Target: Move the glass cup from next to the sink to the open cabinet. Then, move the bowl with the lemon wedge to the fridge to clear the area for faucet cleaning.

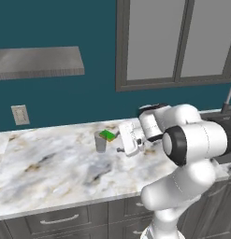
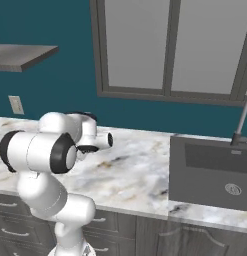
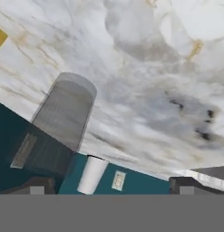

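Observation:
The glass cup [image 1: 100, 141] is a small translucent grey tumbler standing upright on the marble counter [image 1: 46, 163], well left of the sink [image 1: 224, 122]. My gripper [image 1: 118, 142] is level with it, just to its right, pointing at it and not touching. In the hand view the glass cup [image 3: 65, 113] lies left of centre ahead of my gripper [image 3: 111, 186]. Its dark fingertips [image 3: 36, 186] stand wide apart, open and empty. The dark sink [image 2: 210, 172] and the slim faucet [image 2: 241, 125] are at the right. The bowl and the fridge are out of view.
A green and yellow sponge [image 1: 107, 135] lies right behind the cup. A flat grey shelf [image 1: 37, 63] hangs on the teal wall up left, with an outlet [image 1: 20, 115] below it. A window [image 1: 177, 42] is behind the counter. Drawers [image 1: 61, 219] run below.

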